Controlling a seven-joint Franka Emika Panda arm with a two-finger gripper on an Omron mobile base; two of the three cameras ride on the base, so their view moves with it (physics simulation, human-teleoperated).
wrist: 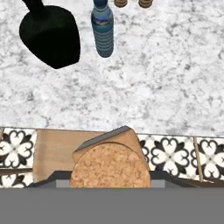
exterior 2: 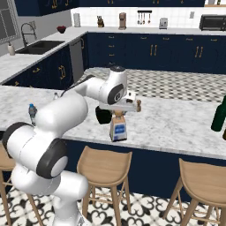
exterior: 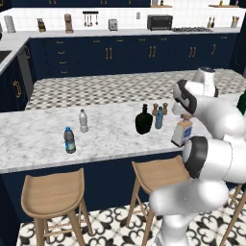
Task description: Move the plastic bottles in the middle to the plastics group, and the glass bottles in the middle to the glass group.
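White marble, veined in grey, covers the worktop [exterior: 43, 134], and the square bottle [exterior: 182, 132] with its big pale label hangs from the gripper, lifted off it at the front edge. The gripper [exterior 2: 119, 109] sits over the top of that square bottle, its jaws part-closed around the neck; in the hand view a cork-brown stopper and tan shoulder lie right between the finger tips, so the bottle looks held.

Behind the square bottle, toward the far edge, stands the squat black bottle [exterior: 143, 120], bulbous with a narrow neck. Just beside that black one, on the side nearer the square bottle, stands the slim blue bottle [exterior: 159, 118], and two small brown shakers [exterior: 160, 109] stand close behind it.

Well apart from the square bottle, along the worktop past the black one, stand two water bottles: a clear bottle with a white cap [exterior: 83, 120], and nearer the front edge a clear bottle with a blue cap and dark label [exterior: 69, 140].

On the opposite side of the square bottle, a tall dark green bottle [exterior 2: 219, 114] stands well apart.
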